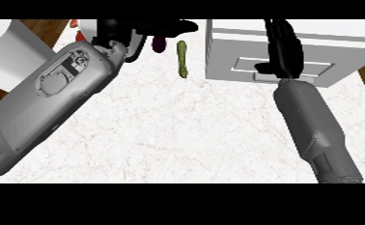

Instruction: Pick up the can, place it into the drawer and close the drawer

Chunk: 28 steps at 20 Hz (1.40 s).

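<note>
No can shows anywhere in the head view. The white drawer unit (235, 50) stands at the upper right, its front panel with a recessed handle facing me. My right hand (280, 50) lies flat against that front, fingers straight and pointing away, thumb by the handle recess; it holds nothing. I cannot see inside the drawer. My left hand (153, 27) hangs raised at the upper left, fingers stretched toward the right, with nothing in it.
A thin green vegetable (182, 59) lies on the marble counter (178, 127) just left of the drawer unit. A dark purple object (158, 43) sits under the left hand. A white object (18, 50) and brown wood fill the far left.
</note>
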{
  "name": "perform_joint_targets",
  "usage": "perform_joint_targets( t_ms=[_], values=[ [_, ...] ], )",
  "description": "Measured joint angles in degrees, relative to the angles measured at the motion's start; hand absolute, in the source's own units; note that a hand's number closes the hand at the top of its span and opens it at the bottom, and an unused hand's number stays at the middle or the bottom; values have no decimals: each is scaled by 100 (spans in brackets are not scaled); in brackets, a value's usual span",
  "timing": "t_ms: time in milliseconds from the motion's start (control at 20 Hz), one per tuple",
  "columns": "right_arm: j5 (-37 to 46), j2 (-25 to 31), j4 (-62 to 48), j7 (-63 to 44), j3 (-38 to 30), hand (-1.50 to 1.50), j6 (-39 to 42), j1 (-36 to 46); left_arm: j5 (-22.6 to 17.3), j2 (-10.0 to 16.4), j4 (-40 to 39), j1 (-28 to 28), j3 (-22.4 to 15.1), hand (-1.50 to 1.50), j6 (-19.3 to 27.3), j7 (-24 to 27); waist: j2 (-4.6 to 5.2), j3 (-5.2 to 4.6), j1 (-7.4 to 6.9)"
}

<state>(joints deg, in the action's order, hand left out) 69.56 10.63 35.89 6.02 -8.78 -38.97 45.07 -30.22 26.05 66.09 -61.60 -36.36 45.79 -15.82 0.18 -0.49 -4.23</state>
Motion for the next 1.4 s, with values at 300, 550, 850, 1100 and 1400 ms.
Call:
perform_joint_targets(
  t_ms=[300, 550, 850, 1100, 1400],
  values=[
    [55, 21, -939, -115, -209, -150, -378, 629, 92, 201, 418, 471, 49, -150, -73, 35, 33, 39, 16],
    [81, 73, -1383, -206, -311, -150, -574, 989, 169, 248, 617, 716, 78, -150, -83, 63, 39, 35, 13],
    [123, 240, -1934, -141, -392, -150, -309, 1519, 249, 289, 871, 1029, 99, -150, -119, 135, 119, 46, -48],
    [-14, 277, -2169, 207, -537, -150, -121, 1721, 305, 339, 1026, 1230, 132, -150, -181, 198, 147, 60, -20],
    [-690, 199, -2079, 1068, -1098, -150, 50, 1751, 334, 434, 1251, 1442, 183, -150, -202, 223, 152, 78, 34]
  ],
)
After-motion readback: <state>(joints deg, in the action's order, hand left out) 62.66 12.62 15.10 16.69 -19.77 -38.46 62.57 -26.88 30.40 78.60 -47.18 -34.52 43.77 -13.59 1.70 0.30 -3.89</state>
